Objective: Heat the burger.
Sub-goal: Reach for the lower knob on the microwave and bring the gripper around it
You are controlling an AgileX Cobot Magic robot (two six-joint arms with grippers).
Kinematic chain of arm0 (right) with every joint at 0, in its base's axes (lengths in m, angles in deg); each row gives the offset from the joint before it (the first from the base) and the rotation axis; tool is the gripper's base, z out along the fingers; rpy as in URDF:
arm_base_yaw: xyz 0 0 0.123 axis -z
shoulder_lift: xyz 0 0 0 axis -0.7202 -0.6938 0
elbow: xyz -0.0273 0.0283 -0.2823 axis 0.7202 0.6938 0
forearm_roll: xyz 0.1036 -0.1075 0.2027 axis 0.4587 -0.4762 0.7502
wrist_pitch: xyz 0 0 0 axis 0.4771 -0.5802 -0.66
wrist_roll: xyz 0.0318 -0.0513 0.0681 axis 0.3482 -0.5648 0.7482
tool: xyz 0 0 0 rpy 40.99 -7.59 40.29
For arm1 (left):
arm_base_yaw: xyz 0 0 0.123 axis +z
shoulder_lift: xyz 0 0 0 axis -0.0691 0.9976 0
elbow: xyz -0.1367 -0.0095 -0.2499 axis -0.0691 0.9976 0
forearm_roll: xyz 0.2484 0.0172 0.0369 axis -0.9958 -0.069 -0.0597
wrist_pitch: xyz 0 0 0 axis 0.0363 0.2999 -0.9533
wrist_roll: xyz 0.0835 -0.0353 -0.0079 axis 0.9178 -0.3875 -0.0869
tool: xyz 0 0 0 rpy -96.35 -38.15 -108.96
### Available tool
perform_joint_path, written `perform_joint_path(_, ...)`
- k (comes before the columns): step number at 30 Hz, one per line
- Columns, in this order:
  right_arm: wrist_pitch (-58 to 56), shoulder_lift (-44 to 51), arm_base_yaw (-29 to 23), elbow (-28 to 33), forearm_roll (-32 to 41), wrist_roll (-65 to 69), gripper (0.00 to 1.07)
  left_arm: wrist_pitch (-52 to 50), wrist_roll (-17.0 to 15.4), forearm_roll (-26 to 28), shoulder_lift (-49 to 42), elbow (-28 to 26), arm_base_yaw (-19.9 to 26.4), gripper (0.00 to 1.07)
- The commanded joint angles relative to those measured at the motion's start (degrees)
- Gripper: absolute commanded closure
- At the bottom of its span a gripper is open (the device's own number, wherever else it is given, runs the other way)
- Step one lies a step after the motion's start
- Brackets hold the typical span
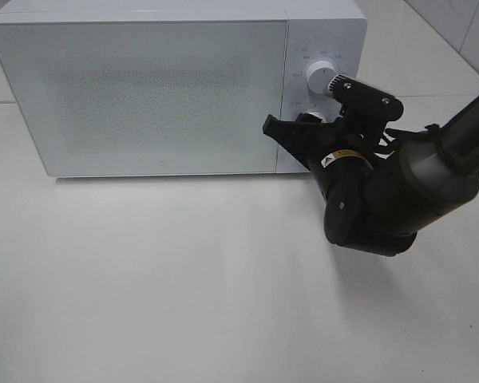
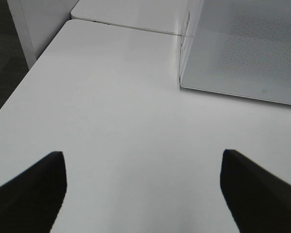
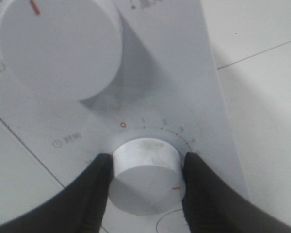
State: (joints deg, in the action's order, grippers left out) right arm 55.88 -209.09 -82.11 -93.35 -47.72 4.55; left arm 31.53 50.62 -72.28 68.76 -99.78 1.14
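Between the fingers of the right gripper (image 3: 145,170) the lower knob (image 3: 140,194) of the microwave (image 1: 144,80) is pinched, one black pad being pressed against each flank of the white cylinder. The knob's axis is seen to stick straight out of the control panel (image 3: 184,73), in line with the gripper's own reach, so the coming move is judged to be a roll of the wrist about that line, not a push or a pull. A red mark on the knob's face is found close to one finger, well round from the red zero printed on the panel and past the numerals. The upper knob (image 3: 58,48) is left untouched, beyond the fingertips and apart from them.

The burger cannot be seen in any view. It is judged to be shut inside, behind the closed door (image 1: 144,96), off to the side of the right gripper, across the panel's edge.

The left gripper (image 2: 141,160) is held spread wide over bare table (image 2: 111,97), nothing being between its fingers. The door's near corner lies ahead of it and to one side. The right arm is much the nearer to the controls, and the turning is judged to be its work.
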Motion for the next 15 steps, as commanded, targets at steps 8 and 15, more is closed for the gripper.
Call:
perform_joint_path(8, 6.5, 0.8, 0.9, -2.4, -11.3, 25.3, 0.99, -0.3, -0.3, 0.2, -1.2, 0.2, 0.2, 0.25)
perform_joint_path(15, 9.0, 0.8, 0.9, -2.4, -11.8, 40.6, 0.99, -0.3, -0.3, 0.2, -1.2, 0.2, 0.2, 0.25)
